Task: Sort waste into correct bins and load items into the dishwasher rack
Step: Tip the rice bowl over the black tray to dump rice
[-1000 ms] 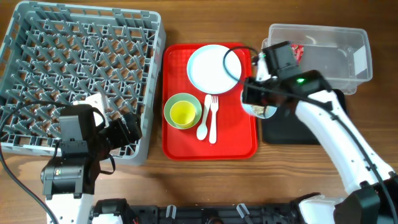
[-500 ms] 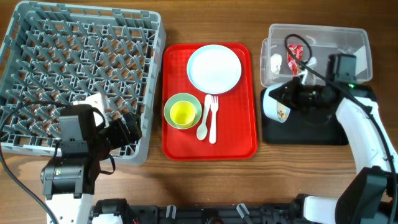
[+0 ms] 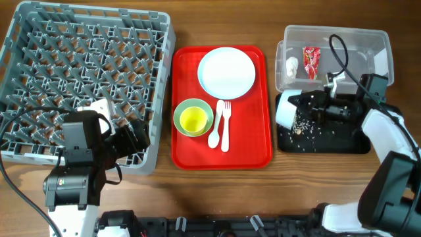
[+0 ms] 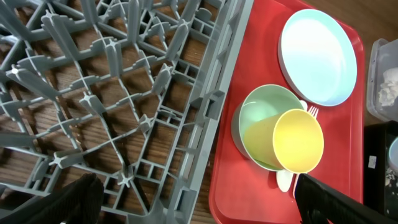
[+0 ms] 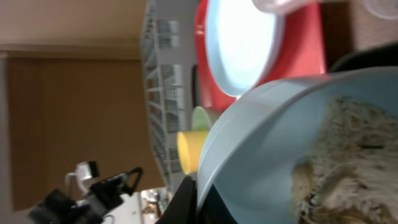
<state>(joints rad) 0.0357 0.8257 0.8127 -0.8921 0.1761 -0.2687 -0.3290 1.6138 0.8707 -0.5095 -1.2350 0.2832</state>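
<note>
My right gripper (image 3: pixel 309 109) is shut on the rim of the light blue bowl (image 3: pixel 287 109), (image 5: pixel 273 143), tipped on its side over the black tray (image 3: pixel 322 139). Rice-like crumbs (image 3: pixel 304 123) lie scattered on the tray, and some still cling inside the bowl (image 5: pixel 339 162). The red wrapper (image 3: pixel 310 61) and a white scrap (image 3: pixel 292 65) lie in the clear tub (image 3: pixel 355 46). The pale plate (image 3: pixel 226 72), green bowl (image 3: pixel 185 110) holding the yellow cup (image 3: pixel 194 120), spoon (image 3: pixel 215 131) and fork (image 3: pixel 225 125) sit on the red tray. My left gripper (image 4: pixel 193 205) is open over the grey rack's (image 3: pixel 79 79) front right corner.
The flat red tray (image 3: pixel 256 151) lies between the rack and the bins. The rack (image 4: pixel 124 93) fills the left wrist view, with the red tray (image 4: pixel 249 186) to its right. Bare wooden table shows along the front edge.
My right gripper has carried the blue bowl from the red tray's right edge to the black tray and tipped it; crumbs now lie on the tray. The left arm has not moved.
</note>
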